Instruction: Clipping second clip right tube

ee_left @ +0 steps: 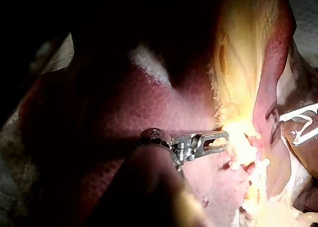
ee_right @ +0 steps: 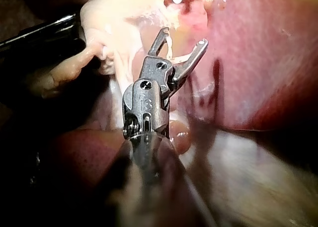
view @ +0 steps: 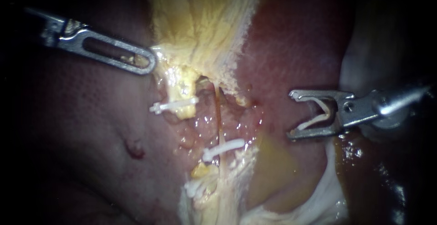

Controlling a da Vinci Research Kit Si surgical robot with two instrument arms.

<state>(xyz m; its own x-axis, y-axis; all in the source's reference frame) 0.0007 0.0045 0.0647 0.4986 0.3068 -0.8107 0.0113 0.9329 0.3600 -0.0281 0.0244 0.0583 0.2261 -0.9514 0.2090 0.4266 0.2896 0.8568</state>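
My right instrument (view: 291, 115) comes in from the right. Its jaws stand wide apart and carry an open white clip (view: 318, 115), well to the right of the tubes and clear of the tissue. The thin right tube (view: 219, 115) runs down the middle and bears one white clip (view: 224, 147) low down. On the thicker yellow left tube lies another clip (view: 175, 105). My left instrument (view: 150, 63) is shut on the pale yellow gallbladder (view: 200, 20) at its lower edge. The right wrist view shows the spread jaws (ee_right: 184, 37) short of the tubes.
Red liver (view: 82, 125) lies to the left and behind the tubes. A further white clip (view: 193, 188) sits on fatty tissue at the bottom. Yellow fluid (view: 277, 170) pools at the lower right beside white tissue.
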